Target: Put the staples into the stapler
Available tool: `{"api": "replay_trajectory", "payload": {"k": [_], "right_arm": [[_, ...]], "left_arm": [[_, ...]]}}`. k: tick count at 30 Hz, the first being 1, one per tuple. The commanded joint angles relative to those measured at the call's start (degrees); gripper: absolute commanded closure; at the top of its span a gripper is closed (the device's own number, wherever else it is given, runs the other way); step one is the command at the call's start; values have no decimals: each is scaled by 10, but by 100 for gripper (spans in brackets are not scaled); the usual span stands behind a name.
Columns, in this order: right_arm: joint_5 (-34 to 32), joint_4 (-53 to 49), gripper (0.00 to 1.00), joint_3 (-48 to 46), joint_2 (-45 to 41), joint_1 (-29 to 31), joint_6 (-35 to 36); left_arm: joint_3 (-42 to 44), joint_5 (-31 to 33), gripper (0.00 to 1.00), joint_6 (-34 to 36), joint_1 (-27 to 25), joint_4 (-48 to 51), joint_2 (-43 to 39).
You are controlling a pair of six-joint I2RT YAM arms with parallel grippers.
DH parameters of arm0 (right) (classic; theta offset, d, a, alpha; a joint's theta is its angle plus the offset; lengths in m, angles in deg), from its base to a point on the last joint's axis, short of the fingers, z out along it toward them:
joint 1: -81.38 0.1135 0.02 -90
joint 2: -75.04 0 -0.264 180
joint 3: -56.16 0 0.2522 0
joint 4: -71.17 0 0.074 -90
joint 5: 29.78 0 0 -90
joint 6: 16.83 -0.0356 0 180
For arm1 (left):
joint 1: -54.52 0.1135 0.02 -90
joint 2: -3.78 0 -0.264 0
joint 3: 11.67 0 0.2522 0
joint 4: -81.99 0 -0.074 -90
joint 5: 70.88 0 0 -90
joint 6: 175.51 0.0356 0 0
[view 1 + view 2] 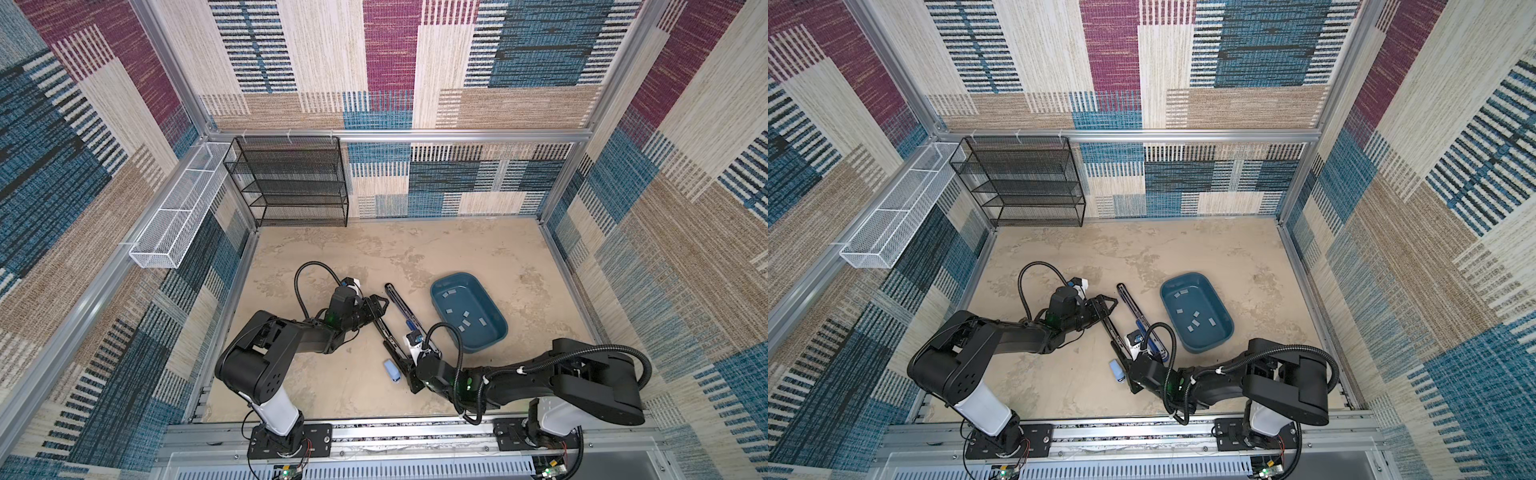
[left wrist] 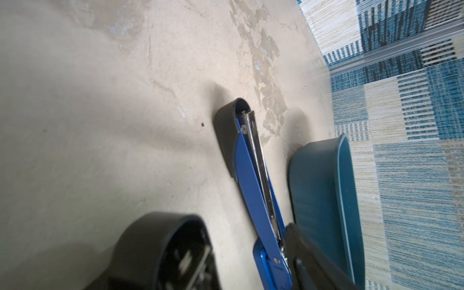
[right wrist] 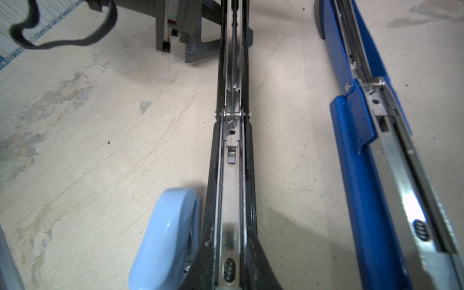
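Left gripper [image 1: 379, 311], jaws apart, hovers at the far end of the black stapler [image 3: 232, 175]; right gripper [image 1: 408, 374] clamps its near end. Staples [image 1: 466, 323] lie in the teal tub [image 1: 494, 311]; bare tabletop [image 1: 415, 245] beyond.

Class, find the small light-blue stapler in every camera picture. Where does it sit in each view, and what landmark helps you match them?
In a top view: the light-blue stapler lies below centre, near the middle.
In a top view: below centre, slightly left of the middle.
Left wrist view: not in it.
Right wrist view: at the bottom edge, left of centre.
Shared landmark: the black stapler, opened flat right alongside it.
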Motion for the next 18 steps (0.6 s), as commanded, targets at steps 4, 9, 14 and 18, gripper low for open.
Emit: {"api": "replay_trajectory", "payload": {"k": [4, 9, 14, 18], "right_arm": [[-23, 45, 100, -11, 9, 0, 34], [-22, 90, 99, -35, 14, 0, 56], [-22, 120, 99, -44, 31, 0, 73], [-20, 144, 99, -54, 41, 0, 77]], "left_arm": [[-15, 11, 37, 52, 1, 99, -41], [-19, 18, 39, 79, 0, 98, -53], [-27, -3, 39, 101, -1, 69, -37], [-28, 0, 40, 117, -1, 58, -46]]}}
